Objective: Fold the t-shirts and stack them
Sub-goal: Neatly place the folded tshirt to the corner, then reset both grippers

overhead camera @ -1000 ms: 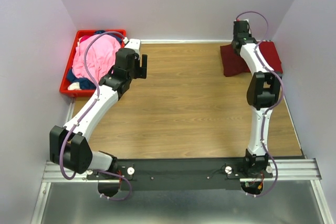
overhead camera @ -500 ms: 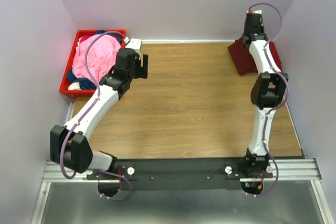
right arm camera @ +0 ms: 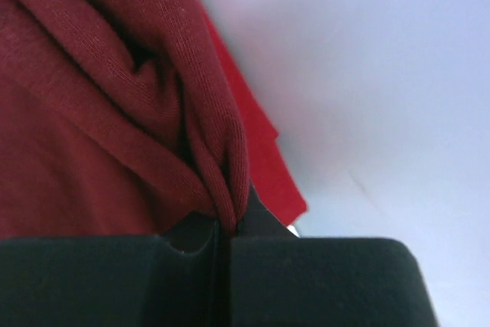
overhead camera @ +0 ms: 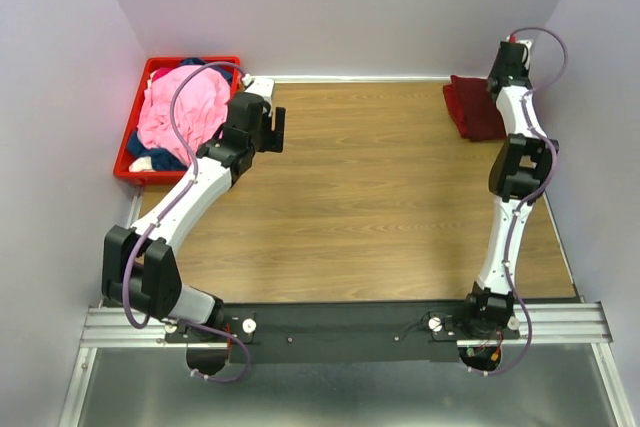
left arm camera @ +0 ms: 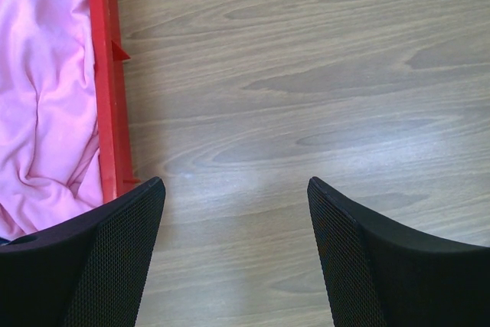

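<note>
A folded dark maroon t-shirt (overhead camera: 474, 109) lies at the table's far right corner. My right gripper (overhead camera: 507, 75) is at its right edge, shut on a fold of the maroon cloth (right arm camera: 184, 112); a brighter red cloth (right arm camera: 264, 158) shows behind it. A pink t-shirt (overhead camera: 182, 107) is heaped in the red crate (overhead camera: 127, 163), with navy cloth (overhead camera: 140, 143) under it. My left gripper (overhead camera: 271, 128) is open and empty over bare wood just right of the crate; the crate wall (left arm camera: 107, 97) and pink shirt (left arm camera: 46, 112) are off to its left.
Lavender walls close in the table at the back, left and right. The right gripper is close to the right wall. The wooden table (overhead camera: 360, 197) runs between the arms. A metal rail (overhead camera: 340, 325) holds both bases at the near edge.
The right gripper has moved right toward the corner, dragging the maroon shirt with it into a narrower shape. The left gripper has barely shifted.
</note>
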